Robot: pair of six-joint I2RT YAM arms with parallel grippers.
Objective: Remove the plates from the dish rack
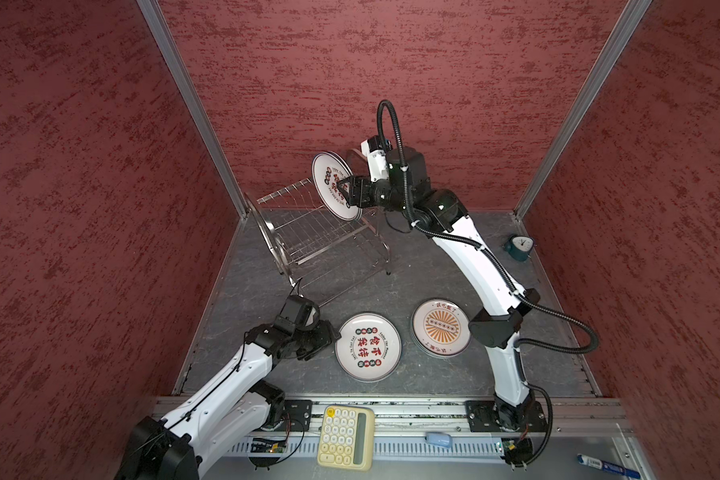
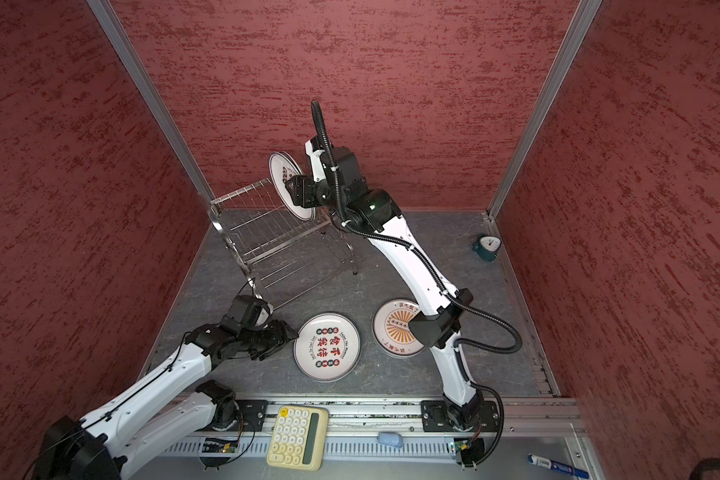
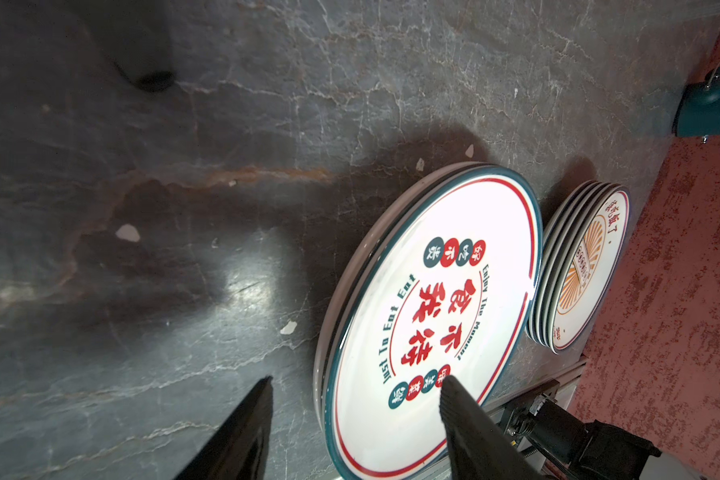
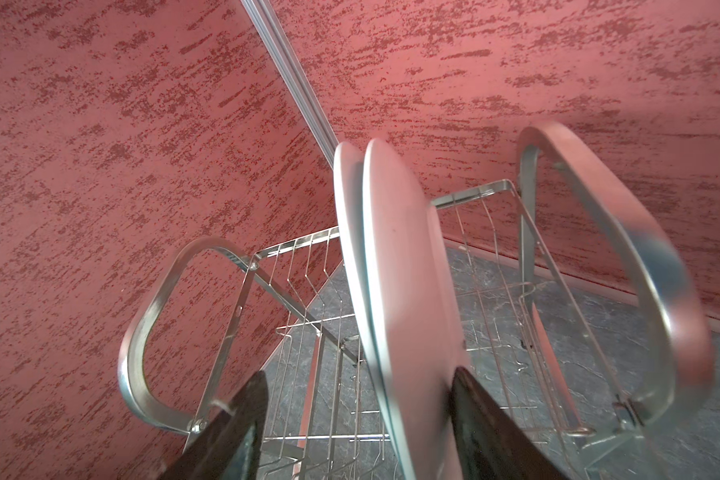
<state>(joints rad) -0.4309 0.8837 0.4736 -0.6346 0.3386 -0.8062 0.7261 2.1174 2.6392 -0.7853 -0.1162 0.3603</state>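
In both top views the right gripper (image 1: 345, 188) (image 2: 288, 185) is at the standing plates (image 1: 332, 204) on the right end of the dish rack (image 1: 308, 232). The left gripper (image 1: 331, 334) sits just beside the stack of character plates (image 1: 368, 347), which lies flat on the table (image 1: 412, 274) near the sunburst stack (image 1: 441, 328).

The left wrist view shows its fingers (image 3: 250, 415) spread and gripping nothing, one of them over that stack's rim.

The right wrist view shows two plates on edge between spread fingers (image 4: 241, 415). There is a gap on one side, so they are not clamped.

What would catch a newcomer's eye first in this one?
The right gripper, raised at the back, straddles two plates standing on edge in the otherwise bare dish rack. Near the front, two stacks lie on the table: red-character plates beside the open left gripper, and sunburst plates.
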